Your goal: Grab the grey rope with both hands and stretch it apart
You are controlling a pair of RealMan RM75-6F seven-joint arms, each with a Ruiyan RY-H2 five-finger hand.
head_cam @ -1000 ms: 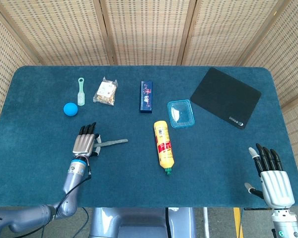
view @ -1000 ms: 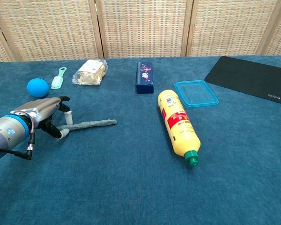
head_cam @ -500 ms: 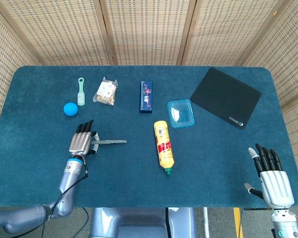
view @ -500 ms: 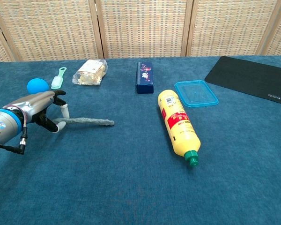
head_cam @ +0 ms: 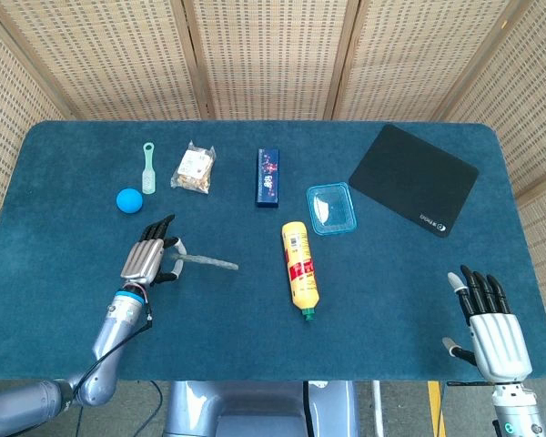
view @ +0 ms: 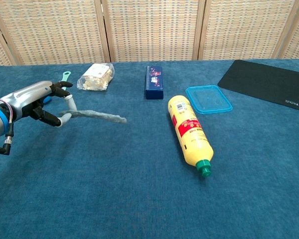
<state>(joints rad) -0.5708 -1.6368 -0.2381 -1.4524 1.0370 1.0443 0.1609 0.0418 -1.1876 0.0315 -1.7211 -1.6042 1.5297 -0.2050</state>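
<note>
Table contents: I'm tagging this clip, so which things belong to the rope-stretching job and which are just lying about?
Job:
grey rope, one end held by the left hand
right hand, open, far from the rope

Lying about:
blue ball
green brush
snack bag
dark blue box
clear blue lid
yellow bottle
black mat

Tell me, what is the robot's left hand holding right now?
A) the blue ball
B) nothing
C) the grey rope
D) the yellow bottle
C: the left hand pinches one end of the grey rope, whose other end sticks out toward the yellow bottle.
</note>
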